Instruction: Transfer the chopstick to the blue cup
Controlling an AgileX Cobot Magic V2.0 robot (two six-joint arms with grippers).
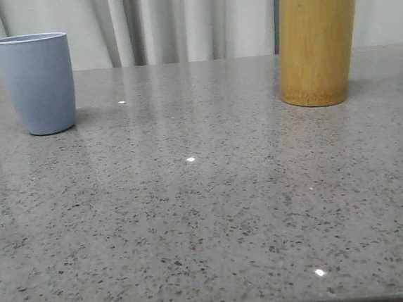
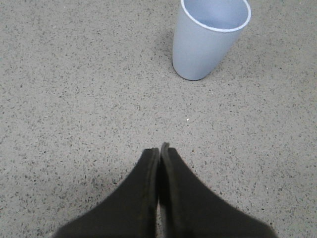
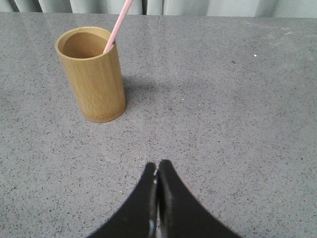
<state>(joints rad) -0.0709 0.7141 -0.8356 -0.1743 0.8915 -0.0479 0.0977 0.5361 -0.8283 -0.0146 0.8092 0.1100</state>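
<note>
So on the left there's the blue cup (image 1: 35, 82) sitting empty on the grey table (image 1: 207, 214), and the left gripper (image 2: 159, 148) hangs over the table near it with its jaws pressed together, holding nothing. Over on the right the chopstick (image 3: 119, 25) leans inside the bamboo holder (image 1: 317, 45), tip poking above the rim. The right gripper (image 3: 157, 166) is pinched closed too, empty, well short of the holder. That stick looks light, stiff and probably slick, so grabbing the exposed upper part above the rim seems the best bet.
</note>
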